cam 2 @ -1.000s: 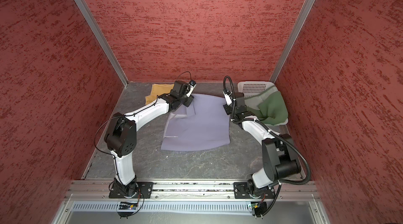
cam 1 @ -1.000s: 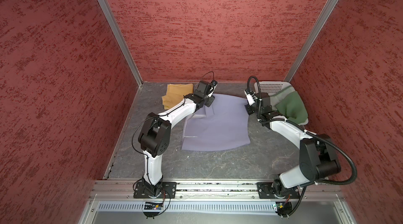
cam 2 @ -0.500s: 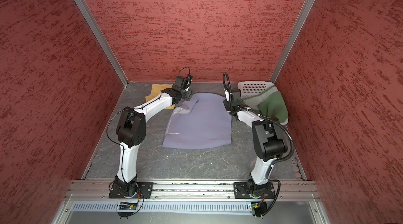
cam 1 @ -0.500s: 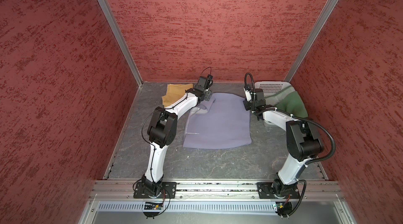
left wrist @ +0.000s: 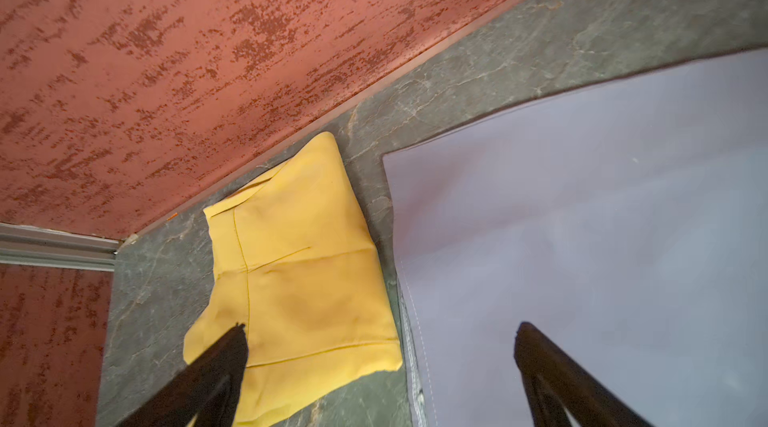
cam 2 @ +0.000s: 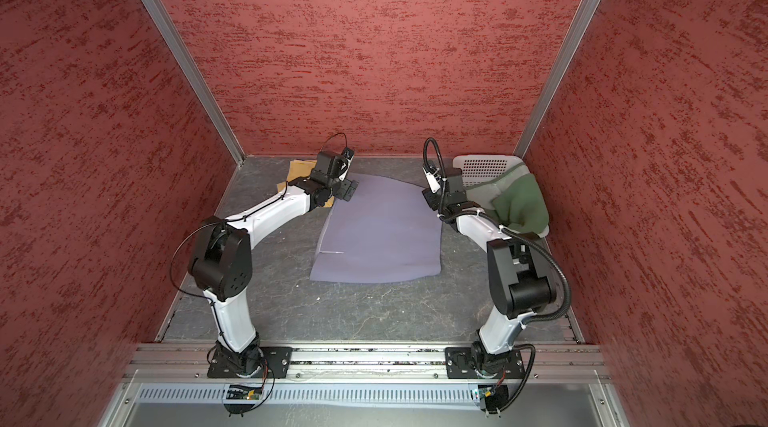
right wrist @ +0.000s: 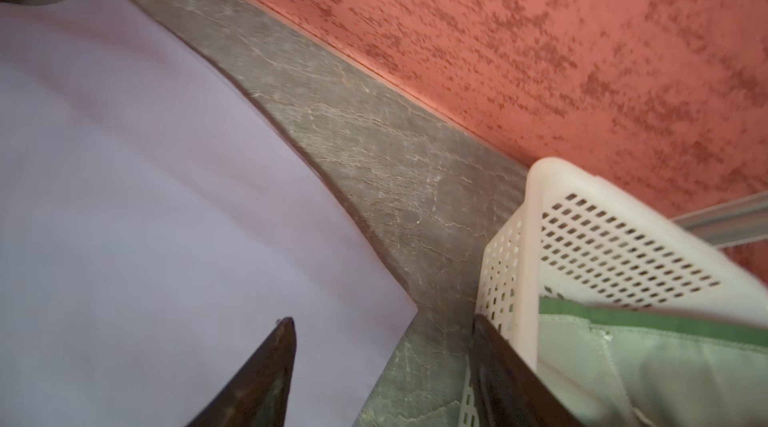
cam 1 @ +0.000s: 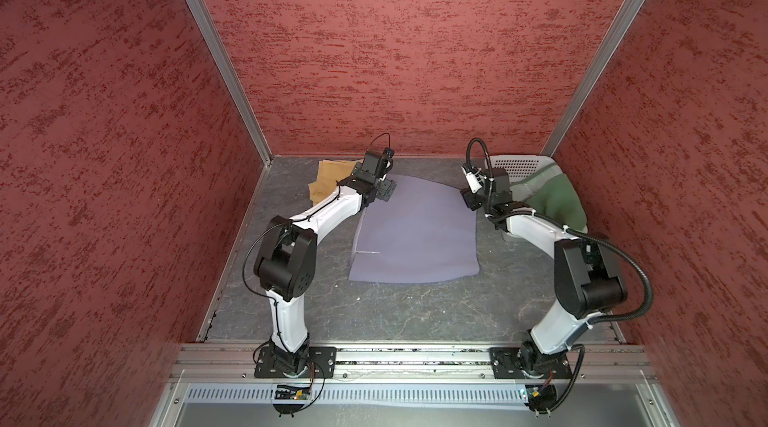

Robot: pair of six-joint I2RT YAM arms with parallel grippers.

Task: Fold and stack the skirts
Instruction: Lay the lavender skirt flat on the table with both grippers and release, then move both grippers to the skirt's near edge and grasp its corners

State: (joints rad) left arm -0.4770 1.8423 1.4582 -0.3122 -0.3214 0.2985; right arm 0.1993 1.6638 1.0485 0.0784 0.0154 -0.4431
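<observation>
The pale lavender-grey skirt [cam 1: 415,234] [cam 2: 382,234] lies spread flat in the middle of the table. My left gripper [cam 1: 388,190] [left wrist: 382,327] hovers open over its far left corner. Between its fingers show only cloth and table. My right gripper [cam 1: 467,196] [right wrist: 382,320] is open over the far right corner, with one finger above the lavender cloth [right wrist: 145,196]. The mustard yellow skirt [cam 1: 328,180] [left wrist: 299,263] lies folded at the back left, a narrow gap from the lavender one [left wrist: 582,238]. The dark green skirt [cam 1: 557,200] [right wrist: 665,362] hangs out of the basket.
A white perforated basket [cam 1: 519,165] [right wrist: 602,238] stands in the back right corner, close beside my right gripper. Red walls close in the back and both sides. Bare grey table [cam 1: 415,312] lies between the lavender skirt and the front rail.
Both grippers carried the lavender skirt's far corners toward the back wall, then opened and let go. The folded-over left flap is gone and the skirt lies flat. Both arms have drawn back slightly.
</observation>
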